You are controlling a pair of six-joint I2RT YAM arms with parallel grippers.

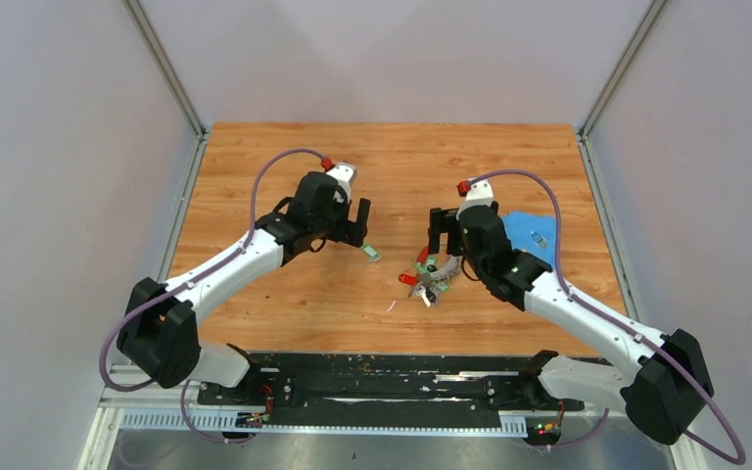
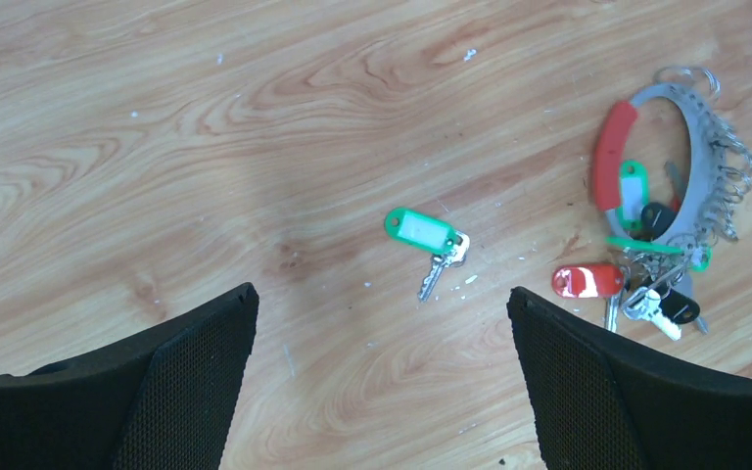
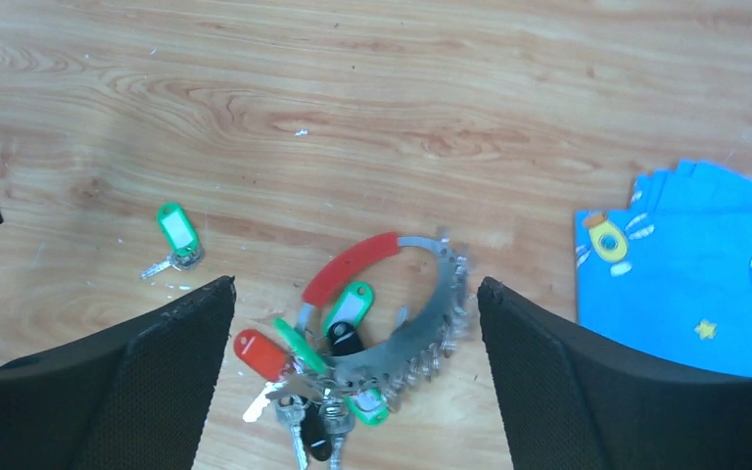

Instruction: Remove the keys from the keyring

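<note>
From above, the keyring (image 1: 434,266) lies mid-table with its keys (image 1: 419,284) bunched at the near end. One loose key (image 1: 372,253) with a green tag sits apart to the left, so I judge one is off and the rest are to do. The left gripper (image 1: 357,230) hangs just beyond the loose key and the right gripper (image 1: 443,243) just over the keyring. The cloth (image 1: 534,233) lies to the right, clear of the work.

In the left wrist view, your left fingers (image 2: 196,392) are spread wide and hold nothing. The loose key (image 2: 426,240) lies between and just ahead of them. The keyring (image 2: 693,186) is off beyond the right-hand finger, well outside the gap.

In the right wrist view, your right fingers (image 3: 568,392) are also wide and empty. The keyring's red piece and grey band sit right between the tips, and the keys (image 3: 304,401) trail toward the left-hand finger.

To do this step well, I'd pin the band with the right gripper first, closing across the bare red or grey arc rather than the bunch. Then bring the left gripper over to a single tag at the edge of the cluster. Pick one that lies apart from its neighbours, since the tags overlap and a broad pinch would likely take two together. Pull along the clip, not across it.
</note>
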